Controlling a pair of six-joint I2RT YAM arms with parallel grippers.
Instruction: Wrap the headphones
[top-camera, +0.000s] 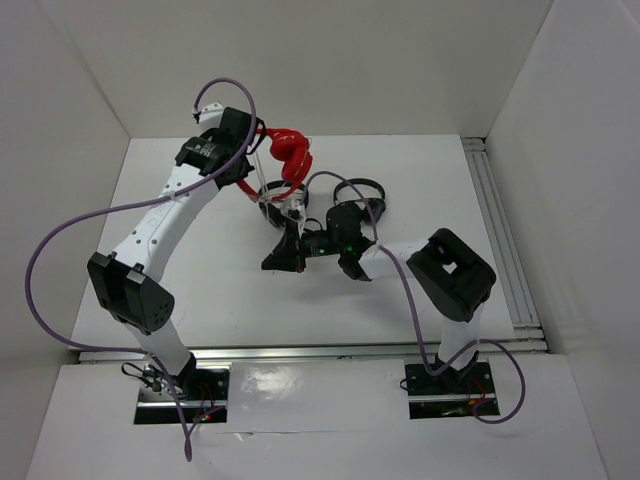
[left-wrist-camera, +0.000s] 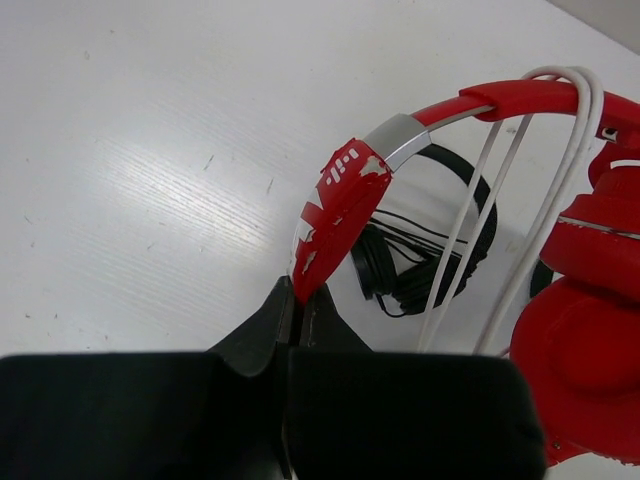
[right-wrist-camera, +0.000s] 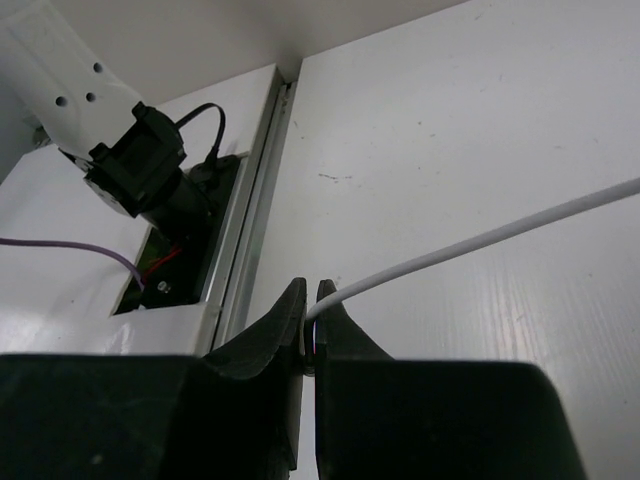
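Note:
The red headphones (top-camera: 288, 150) are held up over the table's far middle, and my left gripper (top-camera: 248, 170) is shut on the headband. In the left wrist view the fingertips (left-wrist-camera: 300, 295) pinch the scuffed red end of the headband (left-wrist-camera: 340, 205). The red earcups (left-wrist-camera: 590, 330) hang at the right. Several turns of the thin white cable (left-wrist-camera: 560, 150) lie over the headband. My right gripper (top-camera: 273, 260) sits lower, nearer the front, shut on the white cable (right-wrist-camera: 480, 235). That cable runs taut up and to the right from its tips (right-wrist-camera: 310, 302).
Two smaller black headphones (top-camera: 360, 190) (top-camera: 270, 190) lie on the white table below the red pair, one also showing as a black headset (left-wrist-camera: 420, 270). An aluminium rail (top-camera: 500, 230) lines the right edge. White walls enclose three sides. An arm base (right-wrist-camera: 140, 165) stands by the front rail (right-wrist-camera: 255, 200).

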